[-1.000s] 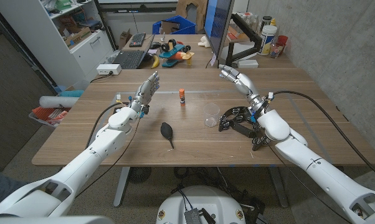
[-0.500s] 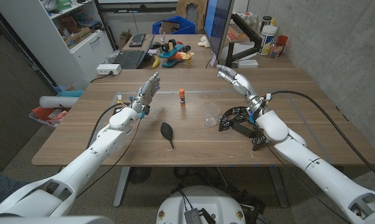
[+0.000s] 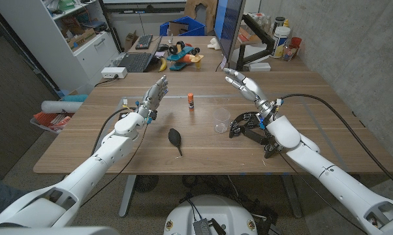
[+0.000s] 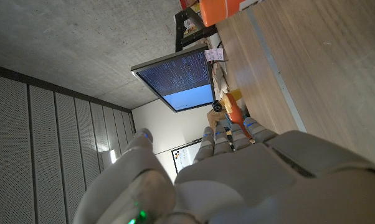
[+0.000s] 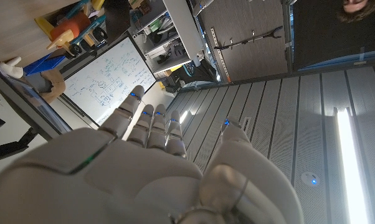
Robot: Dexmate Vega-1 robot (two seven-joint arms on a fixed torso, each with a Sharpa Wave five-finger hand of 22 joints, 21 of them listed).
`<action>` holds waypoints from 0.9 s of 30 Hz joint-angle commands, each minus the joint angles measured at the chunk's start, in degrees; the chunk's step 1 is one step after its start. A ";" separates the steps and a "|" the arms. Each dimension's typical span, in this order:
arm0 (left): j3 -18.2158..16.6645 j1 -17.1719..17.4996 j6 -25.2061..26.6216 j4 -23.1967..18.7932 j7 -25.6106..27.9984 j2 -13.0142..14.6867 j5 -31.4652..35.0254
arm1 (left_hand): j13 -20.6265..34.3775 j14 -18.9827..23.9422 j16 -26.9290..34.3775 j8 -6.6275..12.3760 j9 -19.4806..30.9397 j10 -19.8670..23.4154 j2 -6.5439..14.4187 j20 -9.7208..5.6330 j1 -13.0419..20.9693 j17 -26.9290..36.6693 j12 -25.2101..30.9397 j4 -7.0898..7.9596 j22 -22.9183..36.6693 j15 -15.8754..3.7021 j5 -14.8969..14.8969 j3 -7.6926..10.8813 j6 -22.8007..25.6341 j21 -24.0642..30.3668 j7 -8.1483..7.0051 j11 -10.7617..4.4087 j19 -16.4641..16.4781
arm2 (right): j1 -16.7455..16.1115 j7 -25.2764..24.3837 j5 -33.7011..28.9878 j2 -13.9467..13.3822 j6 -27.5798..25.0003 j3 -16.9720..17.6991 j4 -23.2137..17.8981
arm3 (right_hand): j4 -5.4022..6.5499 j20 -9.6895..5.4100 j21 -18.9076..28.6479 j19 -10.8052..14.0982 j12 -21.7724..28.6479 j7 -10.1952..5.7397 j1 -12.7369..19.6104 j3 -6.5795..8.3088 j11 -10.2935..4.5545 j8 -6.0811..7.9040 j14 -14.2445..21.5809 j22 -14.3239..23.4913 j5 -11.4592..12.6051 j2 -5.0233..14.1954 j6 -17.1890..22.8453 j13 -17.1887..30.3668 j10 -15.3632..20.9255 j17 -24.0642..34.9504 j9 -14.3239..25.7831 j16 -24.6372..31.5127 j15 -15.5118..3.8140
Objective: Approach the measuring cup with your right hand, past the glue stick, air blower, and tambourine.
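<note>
The clear measuring cup (image 3: 220, 120) stands upright near the table's middle. An orange-capped glue stick (image 3: 191, 100) stands behind it to the left. A black air blower (image 3: 175, 139) lies nearer the front. The black tambourine (image 3: 252, 128) lies just right of the cup, under my right forearm. My right hand (image 3: 243, 83) hovers open above the table, behind and to the right of the cup, fingers stretched out and apart from it. My left hand (image 3: 154, 96) is raised and open, left of the glue stick. The right wrist view shows my own right hand (image 5: 144, 168) holding nothing.
A monitor (image 3: 227, 29) on an arm stands at the table's far edge. Beside it are a laptop (image 3: 136, 61) and colourful toys (image 3: 182, 55). Bottles (image 3: 282, 39) stand at the back right. A black cable (image 3: 327, 108) crosses the right side of the table (image 3: 90, 137).
My right hand has shifted a little to the left, toward the space behind the cup, still open. The left hand and the objects have not moved.
</note>
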 commanded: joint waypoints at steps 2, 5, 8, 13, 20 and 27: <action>-0.07 -0.04 0.21 -0.11 0.00 0.15 -0.09 | 0.28 -0.35 0.23 0.38 0.21 -0.52 0.50 -0.14 0.16 0.18 0.01 -0.27 0.20 0.07 -0.23 0.06 0.25 -0.07 0.06 0.10 -0.30 | 0.22 -0.86 -2.81 -0.21 0.35 -0.24 -0.61 | -0.49 0.16 -0.11 -0.41 0.08 -0.24 0.52 0.01 -0.40 0.01 -0.31 0.20 0.61 -0.48 -0.02 0.35 0.11 -0.08 0.12 -0.07 -0.05; -0.06 0.00 0.37 -0.18 -0.01 0.29 -0.07 | 0.28 -0.43 0.21 0.37 0.21 -0.50 0.51 -0.15 0.16 0.18 0.02 -0.29 0.20 0.06 -0.23 0.05 0.24 -0.08 0.03 0.07 -0.35 | 0.16 -0.99 -3.61 -0.41 0.15 -0.32 -0.98 | -0.55 0.17 -0.10 -0.43 0.07 -0.34 0.57 0.02 -0.45 -0.01 -0.38 0.20 0.64 -0.52 -0.07 0.35 0.12 -0.09 0.12 -0.11 -0.09; -0.07 0.05 0.21 -0.14 -0.05 0.30 -0.04 | 0.28 -0.43 0.22 0.36 0.21 -0.65 0.54 -0.11 0.15 0.18 -0.02 -0.31 0.20 0.11 -0.24 0.04 0.23 -0.11 0.06 0.01 -0.45 | 0.01 -1.36 -4.70 -0.63 -0.22 -0.29 -1.61 | -0.58 0.17 -0.10 -0.46 0.07 -0.39 0.60 0.02 -0.44 -0.02 -0.40 0.20 0.66 -0.54 -0.11 0.35 0.12 -0.10 0.12 -0.13 -0.09; -0.10 0.20 0.18 -0.27 -0.07 0.39 -0.06 | 0.28 -0.43 0.24 0.34 0.21 -0.67 0.59 -0.08 0.15 0.18 -0.01 -0.35 0.20 0.07 -0.25 0.03 0.21 -0.13 0.11 0.07 -0.55 | -0.11 -2.02 -6.55 -0.93 -0.74 -0.35 -2.46 | -0.69 0.17 -0.12 -0.61 0.03 -0.63 0.69 0.04 -0.62 -0.04 -0.47 0.20 0.73 -0.61 -0.18 0.36 0.06 -0.12 0.12 -0.18 -0.10; -0.19 0.49 0.27 -0.75 -0.06 0.68 -0.07 | 0.28 -0.43 0.26 0.34 0.21 -0.66 0.62 -0.10 0.14 0.19 0.01 -0.39 0.20 0.08 -0.26 0.01 0.22 -0.13 0.11 -0.06 -0.58 | -0.15 -2.62 -8.51 -1.33 -1.59 -0.56 -3.52 | -0.86 0.30 -0.21 -1.05 -0.03 -1.27 0.84 0.09 -0.89 0.02 -0.70 0.20 0.88 -0.70 -0.05 0.38 -0.05 -0.15 0.13 -0.28 -0.23; -0.37 0.87 0.40 -1.40 0.15 1.02 -0.11 | 0.28 -0.44 0.27 0.36 0.21 -0.63 0.66 -0.02 0.12 0.19 0.05 -0.45 0.20 0.07 -0.27 -0.02 0.30 -0.13 0.03 0.02 -0.62 | 0.07 -3.34 -10.44 -1.64 -2.47 -0.92 -4.03 | -1.02 0.92 -0.38 -1.94 0.10 -1.46 0.95 0.14 -1.38 0.07 -0.66 0.20 1.06 -0.79 0.09 0.41 0.33 -0.17 0.15 -0.26 0.27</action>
